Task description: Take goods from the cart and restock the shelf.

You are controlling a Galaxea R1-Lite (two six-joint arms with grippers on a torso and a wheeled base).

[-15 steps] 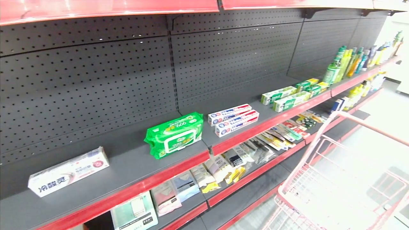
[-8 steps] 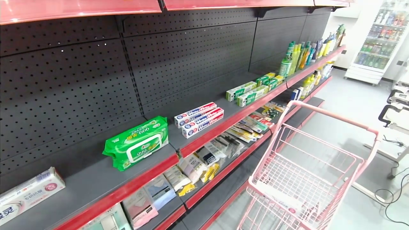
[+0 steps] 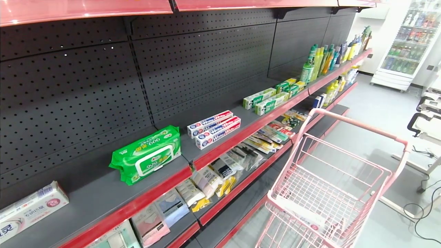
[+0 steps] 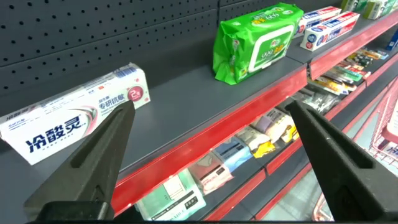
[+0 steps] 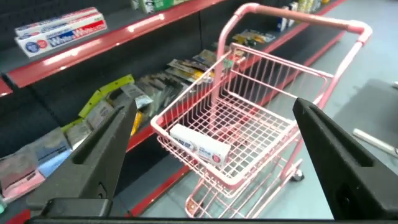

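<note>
Toothpaste box (image 5: 200, 148) lies flat on the wire floor of the pink cart (image 5: 298, 17), which stands beside the shelf (image 3: 96, 196). Left gripper (image 4: 210, 104), facing the shelf, and right gripper (image 5: 214, 106), above the cart: fingers spread wide, nothing held.

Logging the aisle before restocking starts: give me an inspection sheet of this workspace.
Surface: dark shelf, red front edge, mostly bare.
Job's things: pink cart beside the shelf; one toothpaste box lying in its basket.
Clutter: green wipes pack, long white box and two red-and-blue boxes on the shelf; packets on the tier below.
Grippers: left gripper open, empty, facing the shelf; right gripper open, empty, facing the cart.
Cables: black cable on the floor beyond the cart.
Surroundings: glass-door fridge at the aisle's end.
</note>
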